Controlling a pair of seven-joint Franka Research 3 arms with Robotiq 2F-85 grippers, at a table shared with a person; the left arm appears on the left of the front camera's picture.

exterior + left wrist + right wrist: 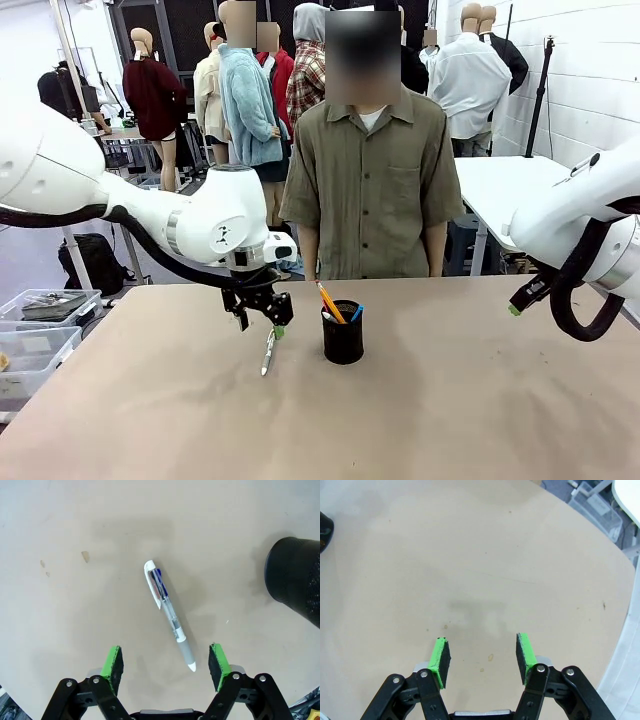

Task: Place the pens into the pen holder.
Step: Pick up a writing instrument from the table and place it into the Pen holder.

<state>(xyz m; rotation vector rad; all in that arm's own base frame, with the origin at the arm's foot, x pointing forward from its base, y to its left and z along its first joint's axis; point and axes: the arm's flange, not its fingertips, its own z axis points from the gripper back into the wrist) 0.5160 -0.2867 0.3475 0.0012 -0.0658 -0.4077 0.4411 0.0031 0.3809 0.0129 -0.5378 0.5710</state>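
Note:
A silver-white pen (169, 615) lies flat on the tan table, also visible in the front view as the pen (268, 353) left of the pen holder. My left gripper (166, 664) hovers open just above it, and the pen's tip lies between the green pads. From the front, the left gripper (262, 318) hangs over the pen's far end. The black pen holder (343, 333) stands mid-table with a yellow-orange pencil (330, 301) and a blue-tipped pen (357, 312) in it; its dark wall (295, 577) shows at the right. My right gripper (482, 661) is open over bare table, and in the front view the right gripper (522, 299) is raised at the right.
A person in an olive shirt (370, 180) stands at the far edge behind the holder. Clear plastic bins (35, 320) sit off the table's left side. A white table (500, 185) stands behind at the right.

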